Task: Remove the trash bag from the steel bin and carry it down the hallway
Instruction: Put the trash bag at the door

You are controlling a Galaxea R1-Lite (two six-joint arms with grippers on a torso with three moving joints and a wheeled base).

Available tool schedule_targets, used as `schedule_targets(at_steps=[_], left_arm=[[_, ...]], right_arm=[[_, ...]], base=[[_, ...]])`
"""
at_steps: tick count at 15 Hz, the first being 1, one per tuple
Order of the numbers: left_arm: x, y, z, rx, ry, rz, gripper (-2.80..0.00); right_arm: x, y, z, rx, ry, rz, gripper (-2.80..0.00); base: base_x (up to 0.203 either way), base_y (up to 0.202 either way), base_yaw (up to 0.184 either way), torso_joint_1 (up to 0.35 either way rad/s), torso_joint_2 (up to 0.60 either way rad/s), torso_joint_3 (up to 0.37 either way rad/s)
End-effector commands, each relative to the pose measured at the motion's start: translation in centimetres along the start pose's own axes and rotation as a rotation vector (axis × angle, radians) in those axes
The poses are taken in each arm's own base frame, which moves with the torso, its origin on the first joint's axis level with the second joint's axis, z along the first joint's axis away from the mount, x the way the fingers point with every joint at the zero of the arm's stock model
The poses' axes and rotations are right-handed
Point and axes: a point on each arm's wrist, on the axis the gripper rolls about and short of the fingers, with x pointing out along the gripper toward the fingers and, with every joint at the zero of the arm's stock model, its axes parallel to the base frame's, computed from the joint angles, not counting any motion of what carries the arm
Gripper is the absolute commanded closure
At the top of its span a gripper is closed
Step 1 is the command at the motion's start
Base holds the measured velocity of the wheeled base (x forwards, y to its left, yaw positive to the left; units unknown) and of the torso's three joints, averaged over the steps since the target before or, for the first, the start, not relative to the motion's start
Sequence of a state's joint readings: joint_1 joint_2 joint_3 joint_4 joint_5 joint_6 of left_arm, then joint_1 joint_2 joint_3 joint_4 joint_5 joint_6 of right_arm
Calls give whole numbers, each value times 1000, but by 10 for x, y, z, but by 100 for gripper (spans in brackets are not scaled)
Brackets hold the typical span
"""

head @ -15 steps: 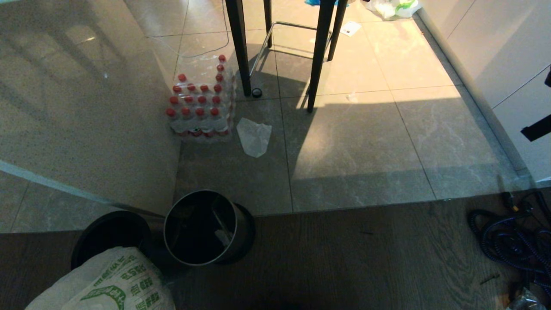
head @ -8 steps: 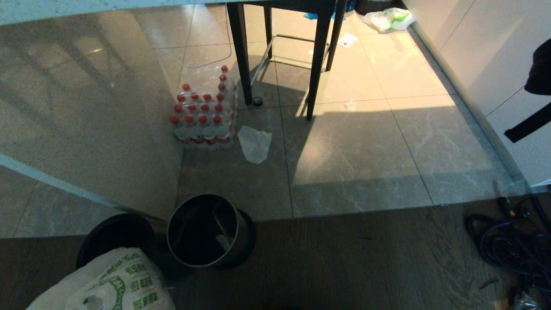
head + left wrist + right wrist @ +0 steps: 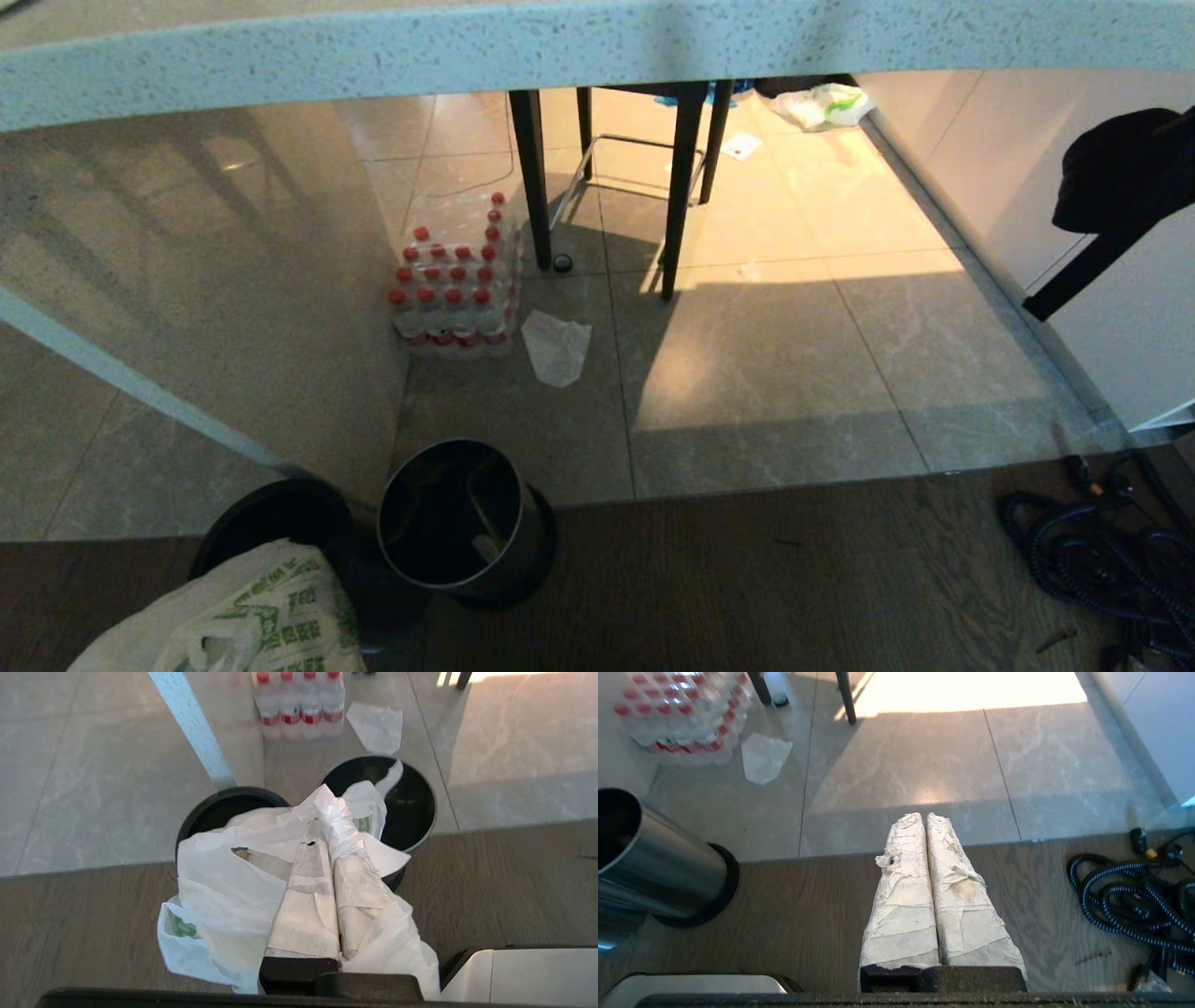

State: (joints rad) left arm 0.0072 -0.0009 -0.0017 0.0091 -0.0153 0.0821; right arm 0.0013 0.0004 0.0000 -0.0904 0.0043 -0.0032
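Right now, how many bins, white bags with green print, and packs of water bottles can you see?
Bins: 2, the steel bin and a black bin.
White bags with green print: 2, the trash bag up close and a far bag by the wall.
Packs of water bottles: 1, the bottle pack.
Total: 5.

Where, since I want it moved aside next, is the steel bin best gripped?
By its rim, from above on the robot's right: the steel bin stands upright, mouth open, so one finger could go inside and one outside, while its smooth round wall probably offers little hold. A black bin crowds its left. The right hand is empty.
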Motion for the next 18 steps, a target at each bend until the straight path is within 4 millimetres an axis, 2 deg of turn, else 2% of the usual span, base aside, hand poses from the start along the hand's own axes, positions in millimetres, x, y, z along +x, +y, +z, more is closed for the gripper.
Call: schedule_targets(at_steps=[1,18], left_arm=[[0,0,0,1,3,0,0],[0,0,0,-4,3,0,0]], right_arm=[[2,0,-10,-1,33,1,0],[2,0,-10,0,35,1,0]], base=[[0,0,0,2,1,211],[0,0,0,2,2,204]])
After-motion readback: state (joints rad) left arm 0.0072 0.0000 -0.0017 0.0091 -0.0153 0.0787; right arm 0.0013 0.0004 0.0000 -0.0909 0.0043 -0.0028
